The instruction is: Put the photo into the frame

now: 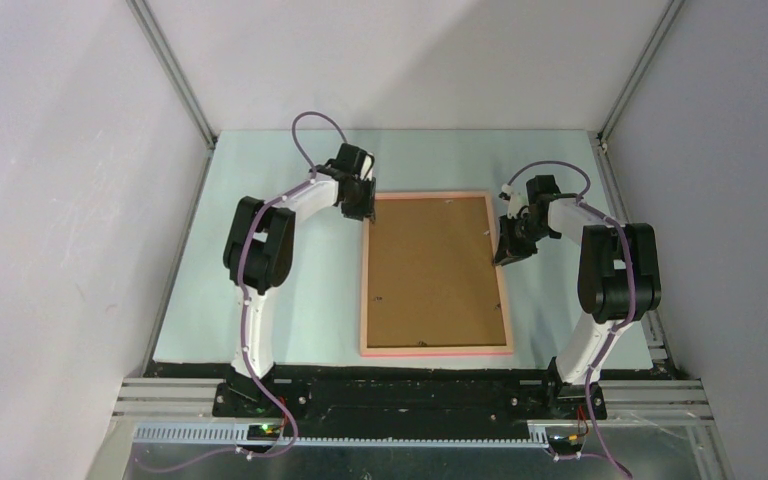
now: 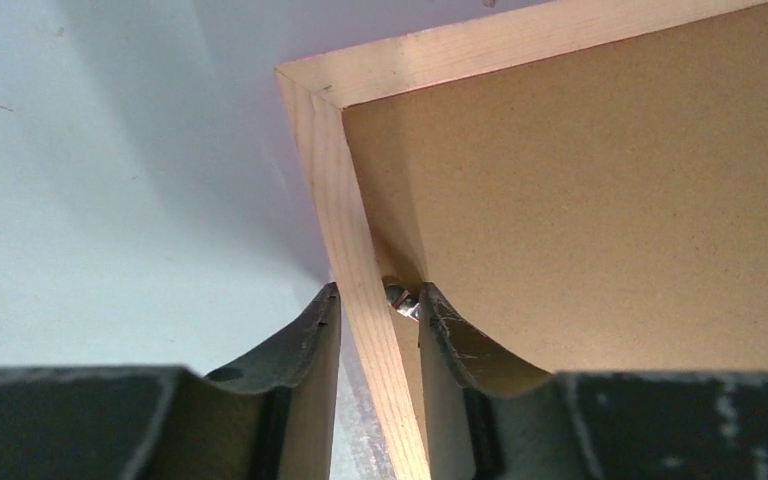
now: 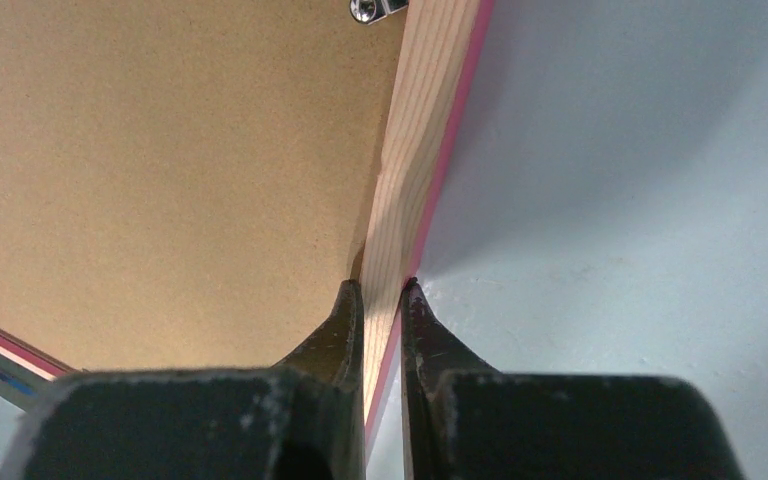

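A: At table [image 1: 290,300] centre: the frame [image 1: 436,350], face down, brown backing board [image 1: 435,270] uppermost. Claws?
B: Left gripper [image 2: 377,300]: half-spread, astride the far-left rail. Right gripper [image 3: 380,292]: pinching the right rail.

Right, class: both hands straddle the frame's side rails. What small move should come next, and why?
Probably close the left hand fully on the frame: a gap shows on its inner side, while the right hand pinches the opposite rail, so the two grips are not yet matched.
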Action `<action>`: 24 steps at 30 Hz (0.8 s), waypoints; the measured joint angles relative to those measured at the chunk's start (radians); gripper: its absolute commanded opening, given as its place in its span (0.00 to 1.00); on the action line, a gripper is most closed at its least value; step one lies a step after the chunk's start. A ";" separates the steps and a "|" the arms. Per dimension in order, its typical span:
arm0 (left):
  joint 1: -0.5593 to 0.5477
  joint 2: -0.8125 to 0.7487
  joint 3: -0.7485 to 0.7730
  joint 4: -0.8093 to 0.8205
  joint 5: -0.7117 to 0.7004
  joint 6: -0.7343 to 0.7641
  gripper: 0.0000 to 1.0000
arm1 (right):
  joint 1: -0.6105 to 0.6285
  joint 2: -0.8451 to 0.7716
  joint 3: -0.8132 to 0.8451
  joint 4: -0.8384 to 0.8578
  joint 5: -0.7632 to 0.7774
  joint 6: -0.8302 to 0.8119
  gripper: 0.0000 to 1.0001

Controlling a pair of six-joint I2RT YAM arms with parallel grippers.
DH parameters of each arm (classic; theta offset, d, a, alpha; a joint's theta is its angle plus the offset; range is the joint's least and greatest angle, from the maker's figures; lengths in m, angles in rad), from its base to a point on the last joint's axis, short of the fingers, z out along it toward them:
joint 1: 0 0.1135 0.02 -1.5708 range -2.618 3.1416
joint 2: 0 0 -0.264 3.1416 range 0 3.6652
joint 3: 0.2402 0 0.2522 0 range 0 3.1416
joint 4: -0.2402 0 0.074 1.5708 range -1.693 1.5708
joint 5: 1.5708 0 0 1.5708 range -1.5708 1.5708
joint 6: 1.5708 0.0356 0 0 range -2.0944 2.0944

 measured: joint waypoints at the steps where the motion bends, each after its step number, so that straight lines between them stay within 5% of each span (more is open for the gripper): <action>1: 0.000 0.000 0.001 0.000 -0.003 -0.003 0.28 | 0.000 0.000 0.000 0.000 0.000 -0.001 0.00; 15: 0.007 0.000 -0.004 0.003 0.004 -0.026 0.15 | 0.000 0.000 0.000 0.000 0.000 -0.004 0.00; 22: 0.012 -0.014 -0.033 0.035 0.019 -0.034 0.16 | 0.000 0.000 0.000 0.000 0.000 -0.005 0.00; 24: 0.014 -0.018 -0.040 0.043 0.024 -0.034 0.23 | 0.001 0.000 0.000 0.000 0.000 -0.005 0.00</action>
